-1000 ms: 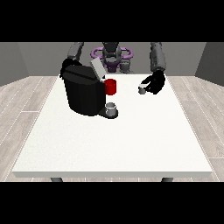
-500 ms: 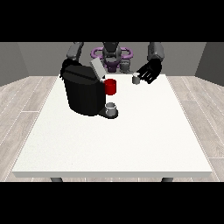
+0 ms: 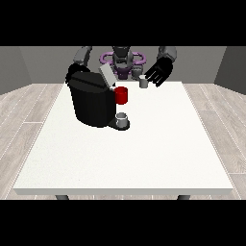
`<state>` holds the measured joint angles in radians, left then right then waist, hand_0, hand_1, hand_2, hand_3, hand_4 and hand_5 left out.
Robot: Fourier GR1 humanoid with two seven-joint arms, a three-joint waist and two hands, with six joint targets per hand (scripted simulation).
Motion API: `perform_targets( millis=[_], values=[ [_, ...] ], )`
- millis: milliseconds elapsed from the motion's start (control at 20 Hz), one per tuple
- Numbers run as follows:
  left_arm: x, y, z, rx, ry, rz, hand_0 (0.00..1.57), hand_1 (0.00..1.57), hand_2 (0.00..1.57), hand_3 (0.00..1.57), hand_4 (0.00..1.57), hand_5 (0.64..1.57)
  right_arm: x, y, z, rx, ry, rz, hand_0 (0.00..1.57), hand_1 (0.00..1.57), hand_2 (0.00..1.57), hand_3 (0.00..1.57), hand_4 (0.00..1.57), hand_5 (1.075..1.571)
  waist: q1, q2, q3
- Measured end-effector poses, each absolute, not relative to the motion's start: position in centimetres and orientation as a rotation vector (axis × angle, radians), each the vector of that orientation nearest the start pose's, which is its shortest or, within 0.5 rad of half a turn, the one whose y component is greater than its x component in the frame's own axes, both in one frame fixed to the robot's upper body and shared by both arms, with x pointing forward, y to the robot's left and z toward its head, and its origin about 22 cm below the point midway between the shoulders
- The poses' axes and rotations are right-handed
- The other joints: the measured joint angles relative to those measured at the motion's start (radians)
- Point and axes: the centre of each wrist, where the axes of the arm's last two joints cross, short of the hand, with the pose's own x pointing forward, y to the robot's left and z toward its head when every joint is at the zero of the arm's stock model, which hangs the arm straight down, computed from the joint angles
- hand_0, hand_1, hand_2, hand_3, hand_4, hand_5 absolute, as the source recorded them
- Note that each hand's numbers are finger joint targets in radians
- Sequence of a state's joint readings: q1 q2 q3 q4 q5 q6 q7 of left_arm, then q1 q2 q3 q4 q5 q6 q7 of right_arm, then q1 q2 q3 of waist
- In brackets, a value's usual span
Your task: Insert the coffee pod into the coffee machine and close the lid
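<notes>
One hand (image 3: 159,72) at the view's right pinches the grey coffee pod (image 3: 143,82) beside the unlabelled coffee machine (image 3: 91,98).

Grey arms (image 3: 166,52), black robot hand (image 3: 160,72)

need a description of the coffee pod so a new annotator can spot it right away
Start at the big black coffee machine on the white table, then look toward the view's upper right, near the table's far edge. The coffee pod is the small grey cylinder by the black hand at the view's right. Unlike the grey cup under the machine, it is away from it.
</notes>
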<state>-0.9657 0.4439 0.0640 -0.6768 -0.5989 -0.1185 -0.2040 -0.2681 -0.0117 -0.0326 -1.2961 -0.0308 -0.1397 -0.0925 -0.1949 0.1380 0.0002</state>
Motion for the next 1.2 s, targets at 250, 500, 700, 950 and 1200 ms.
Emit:
perform_targets(
  millis=[250, 500, 700, 950, 1200],
  values=[
    [45.1, 28.3, 19.4, 0.672, -1.653, -0.843, 1.26, 1.26, 1.29, 1.22, 0.47, 1.571, 31.1, -20.7, 1.1, -0.035, -1.659, -0.031, 0.0, 0.0, 0.0, 0.0, 0.51, 1.571, -0.041, 0.027, -0.0001],
    [45.5, 27.7, 20.6, 0.687, -1.667, -0.837, 1.28, 1.28, 1.33, 1.27, 0.52, 1.571, 31.3, -19.9, 2.6, -0.035, -1.665, -0.009, 0.0, 0.0, 0.0, 0.0, 0.55, 1.571, -0.078, 0.035, -0.0001],
    [45.7, 26.9, 22.1, 0.706, -1.687, -0.843, 1.26, 1.26, 1.3, 1.24, 0.49, 1.571, 31.6, -20.3, 2.8, -0.059, -1.692, -0.023, 0.0, 0.0, 0.0, 0.0, 0.48, 1.571, -0.08, 0.061, 0.0],
    [45.9, 27.1, 23.3, 0.715, -1.694, -0.833, 1.31, 1.31, 1.33, 1.23, 0.49, 1.571, 31.8, -20.6, 3.6, -0.065, -1.715, -0.017, 0.0, 0.0, 0.0, 0.0, 0.52, 1.571, -0.097, 0.085, -0.0001],
    [46.1, 26.4, 23.3, 0.726, -1.689, -0.844, 1.32, 1.32, 1.33, 1.23, 0.51, 1.571, 32.1, -20.2, 4.2, -0.061, -1.727, -0.032, 0.0, 0.0, 0.0, 0.0, 0.54, 1.571, -0.104, 0.105, 0.0]
  ],
)
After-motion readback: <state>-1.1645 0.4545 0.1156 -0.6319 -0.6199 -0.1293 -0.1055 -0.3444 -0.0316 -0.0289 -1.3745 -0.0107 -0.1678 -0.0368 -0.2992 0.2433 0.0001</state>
